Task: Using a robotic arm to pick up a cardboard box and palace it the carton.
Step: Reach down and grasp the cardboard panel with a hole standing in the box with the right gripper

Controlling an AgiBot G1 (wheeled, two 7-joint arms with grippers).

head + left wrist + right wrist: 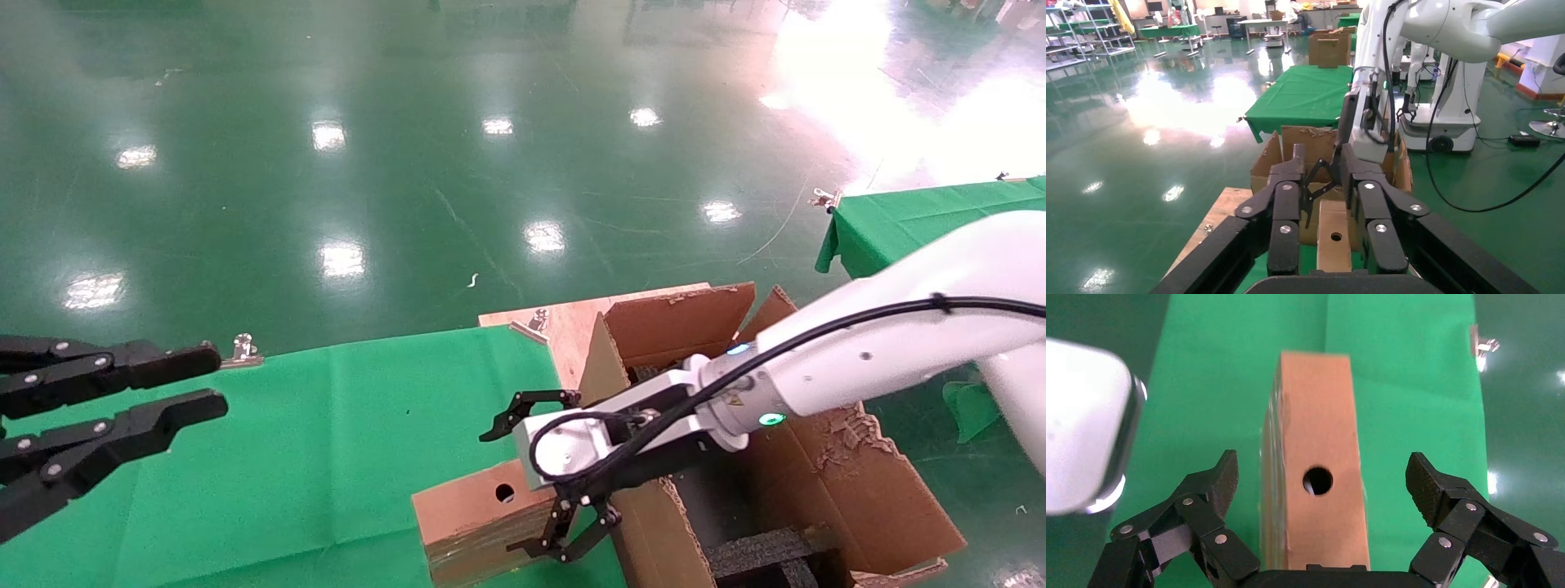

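Note:
The small brown cardboard box (478, 510) with a round hole lies on the green cloth, close against the carton's near wall. The white robotic arm (858, 359) reaches over the carton (825, 482). Its right gripper (531, 482) is open, with fingers on either side of the box and not touching it. In the right wrist view the box (1315, 416) runs lengthwise between the spread fingertips (1223, 474) of the right gripper (1322, 478). My left gripper (204, 384) is mostly closed and empty at the far left. The left wrist view shows the box (1335, 236) beyond the left gripper (1324, 168).
A green-clothed table (327, 425) holds the box. A wooden board (564, 322) lies under the carton. Black foam blocks (768, 551) sit inside the carton. A second green table (915, 216) stands at the far right. A metal clip (243, 349) is at the table's far edge.

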